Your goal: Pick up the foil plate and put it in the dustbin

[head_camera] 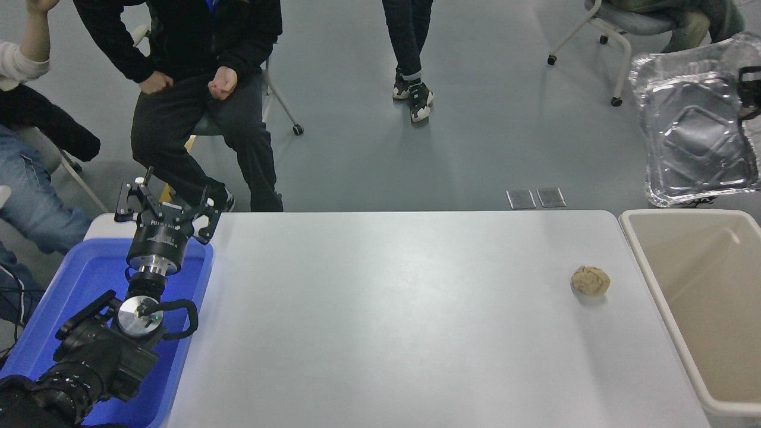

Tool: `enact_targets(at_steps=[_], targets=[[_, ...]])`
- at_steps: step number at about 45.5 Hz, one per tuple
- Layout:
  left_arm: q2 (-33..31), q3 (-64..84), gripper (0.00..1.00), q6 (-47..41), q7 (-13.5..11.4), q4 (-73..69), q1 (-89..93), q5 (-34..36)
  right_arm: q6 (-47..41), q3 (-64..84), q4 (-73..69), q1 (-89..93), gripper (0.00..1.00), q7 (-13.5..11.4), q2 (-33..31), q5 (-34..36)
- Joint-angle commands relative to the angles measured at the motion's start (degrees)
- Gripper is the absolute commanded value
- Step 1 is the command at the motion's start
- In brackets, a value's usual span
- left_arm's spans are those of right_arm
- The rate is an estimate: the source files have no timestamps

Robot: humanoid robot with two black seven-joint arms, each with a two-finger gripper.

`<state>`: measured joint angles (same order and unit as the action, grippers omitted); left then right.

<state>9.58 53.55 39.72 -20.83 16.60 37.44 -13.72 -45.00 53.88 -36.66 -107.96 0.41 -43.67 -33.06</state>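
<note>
The foil plate [695, 125], a shiny silver ridged tray, hangs tilted in the air at the upper right, above the far end of the dustbin [654, 279]. My right gripper [748, 98] is shut on the plate's right rim; only its black fingers show at the picture's right edge. The dustbin is a beige bin with a thick rim standing off the table's right side, and what shows of its inside holds nothing. My left gripper [163, 199] is parked open at the lower left, above the blue tub.
A crumpled tan paper ball [590, 280] lies on the white table [386, 309] near its right edge. A blue tub [89, 279] sits at the left. Several people sit or stand beyond the far edge, with chairs nearby.
</note>
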Motion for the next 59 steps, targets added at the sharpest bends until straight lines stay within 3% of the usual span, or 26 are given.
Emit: enact_targets(at_steps=[1, 22, 32, 37, 45, 59], targets=[[0.0, -0.02, 0.99, -0.08, 0.0, 0.01, 0.0, 0.01, 0.0, -6.41, 9.59, 10.74, 0.0, -0.06, -2.73, 0.01], [0.0, 0.06, 0.99, -0.08, 0.0, 0.01, 0.0, 0.01, 0.0, -19.42, 14.51, 33.42, 0.0, -0.06, -7.83, 2.2], [0.0, 0.07, 0.99, -0.08, 0.0, 0.01, 0.0, 0.01, 7.29, -26.27, 18.64, 43.7, 0.0, -0.06, -7.75, 8.27], [0.0, 0.07, 0.99, -0.08, 0.0, 0.01, 0.0, 0.01, 15.54, -28.56, 19.44, 47.48, 0.0, -0.06, -7.04, 8.62], [0.0, 0.07, 0.99, -0.08, 0.0, 0.01, 0.0, 0.01, 35.76, -34.18, 19.53, 56.62, 0.0, 0.03, -3.18, 11.08], [0.0, 0.06, 0.99, -0.08, 0.0, 0.01, 0.0, 0.01, 45.87, -43.15, 23.47, 66.11, 0.0, 0.03, 3.5, 17.58]])
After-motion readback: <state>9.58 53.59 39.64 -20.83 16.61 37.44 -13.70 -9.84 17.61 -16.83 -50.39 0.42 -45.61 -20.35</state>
